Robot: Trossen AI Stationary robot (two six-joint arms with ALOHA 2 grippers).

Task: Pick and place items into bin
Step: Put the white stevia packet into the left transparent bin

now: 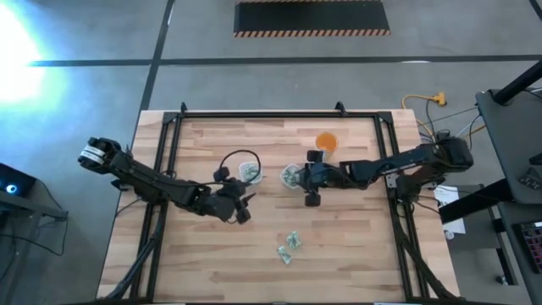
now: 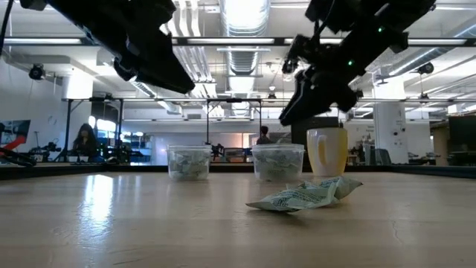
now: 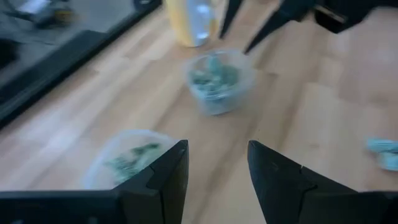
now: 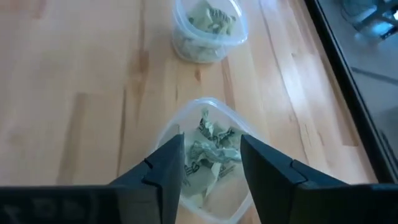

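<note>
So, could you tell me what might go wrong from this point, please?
The right gripper hangs open right over a clear cup heaped with wrappers; dipping lower could tip it or flick pieces out. The left gripper, also open, is near the other cup and might bump it. Loose wrappers lie apart from both.

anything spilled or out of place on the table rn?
Nothing spilled. A few wrapper pieces lie loose on the bare table, outside both clear cups, which stand upright with wrappers inside. The orange cup stands upright too.
</note>
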